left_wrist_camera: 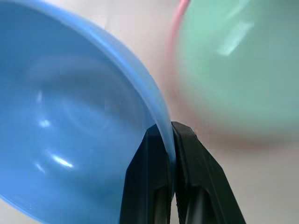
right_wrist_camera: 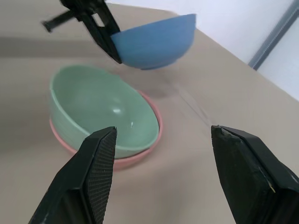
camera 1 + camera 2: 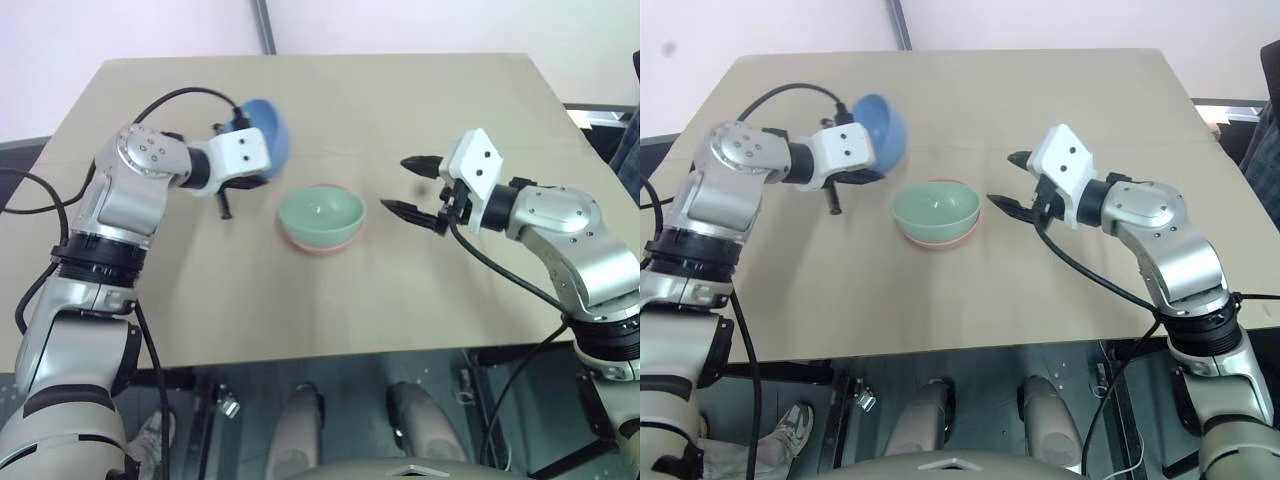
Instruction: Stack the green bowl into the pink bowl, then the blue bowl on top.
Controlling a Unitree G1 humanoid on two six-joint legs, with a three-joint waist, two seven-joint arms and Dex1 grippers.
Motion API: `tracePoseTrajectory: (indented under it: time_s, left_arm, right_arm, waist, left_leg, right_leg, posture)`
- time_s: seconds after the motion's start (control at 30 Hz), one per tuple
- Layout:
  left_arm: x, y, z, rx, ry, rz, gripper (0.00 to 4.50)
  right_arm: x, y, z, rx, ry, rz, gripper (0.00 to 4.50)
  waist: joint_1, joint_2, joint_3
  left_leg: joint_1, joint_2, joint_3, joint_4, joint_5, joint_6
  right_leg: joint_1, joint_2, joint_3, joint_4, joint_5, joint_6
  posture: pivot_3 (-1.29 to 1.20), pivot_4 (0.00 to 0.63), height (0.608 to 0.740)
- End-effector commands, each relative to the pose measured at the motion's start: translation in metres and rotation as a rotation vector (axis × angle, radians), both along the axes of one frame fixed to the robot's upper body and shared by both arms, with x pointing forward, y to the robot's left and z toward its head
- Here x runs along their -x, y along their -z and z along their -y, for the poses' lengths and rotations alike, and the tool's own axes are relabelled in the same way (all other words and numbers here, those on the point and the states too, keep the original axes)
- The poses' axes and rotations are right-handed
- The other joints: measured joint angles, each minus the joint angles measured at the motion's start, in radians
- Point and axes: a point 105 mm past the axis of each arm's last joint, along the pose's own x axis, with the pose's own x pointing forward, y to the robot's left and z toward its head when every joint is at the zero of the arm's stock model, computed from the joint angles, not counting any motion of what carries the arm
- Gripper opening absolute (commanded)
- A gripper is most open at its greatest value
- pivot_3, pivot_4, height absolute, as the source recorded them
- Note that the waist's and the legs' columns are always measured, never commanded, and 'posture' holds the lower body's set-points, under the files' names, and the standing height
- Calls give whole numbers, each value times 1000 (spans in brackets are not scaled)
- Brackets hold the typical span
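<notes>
With the green bowl (image 3: 321,213) already nested in the pink bowl (image 3: 322,246) mid-table, the left gripper (image 1: 169,140) pinches the blue bowl (image 3: 266,132) rim aloft beside them, needing centring overhead; right gripper (image 3: 412,186) gapes empty.

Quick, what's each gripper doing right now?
Left gripper: shut on the rim of the blue bowl, lifted off the table.
Right gripper: open, empty, beside the green bowl nested in the pink bowl.
</notes>
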Motion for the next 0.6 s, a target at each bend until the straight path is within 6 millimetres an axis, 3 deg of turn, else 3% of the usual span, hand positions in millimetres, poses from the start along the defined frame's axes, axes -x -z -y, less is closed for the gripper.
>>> tracePoseTrajectory:
  time_s: [0.03, 0.23, 0.43, 0.47, 0.53, 0.6]
  left_arm:
    - [25, -23, 20, 41, 151, 9, 66]
    - [37, -18, 24, -25, 215, -35, 66]
    - [38, -15, 29, -45, 239, -37, 2223]
    - [36, -17, 30, -26, 232, -29, 2909]
    - [35, -20, 29, 10, 217, -37, 3794]
    - [34, -30, 28, 109, 206, -8, 3794]
  right_arm:
    - [5, -16, 12, -15, 41, 76, 3538]
    - [6, -15, 19, -15, 77, 83, 3538]
    - [7, -14, 23, -18, 102, 85, 3538]
    - [7, -14, 24, -18, 104, 85, 3538]
    - [6, -13, 24, -17, 107, 84, 3538]
    - [6, -13, 25, -16, 105, 81, 3538]
  waist:
    - [-3, 0, 0]
    - [-10, 0, 0]
    - [-5, 0, 0]
    - [-5, 0, 0]
    - [-5, 0, 0]
    - [-6, 0, 0]
  left_leg:
    - [0, 0, 0, 0, 0, 0]
    - [2, 0, 0, 0, 0, 0]
    - [1, 0, 0, 1, 0, 0]
    - [1, 0, 0, 1, 0, 0]
    - [1, 0, 0, 1, 0, 0]
    - [1, 0, 0, 1, 0, 0]
  right_leg:
    - [0, 0, 0, 0, 0, 0]
    - [1, 1, 1, 2, 0, 0]
    - [1, 1, 1, 0, 0, 0]
    - [1, 1, 0, 0, 0, 0]
    - [1, 1, 0, 0, 0, 0]
    - [1, 1, 0, 0, 0, 0]
  posture:
    - [0, 150, 727]
    - [0, 150, 727]
    - [0, 150, 727]
    - [0, 150, 727]
    - [0, 150, 727]
    - [0, 150, 727]
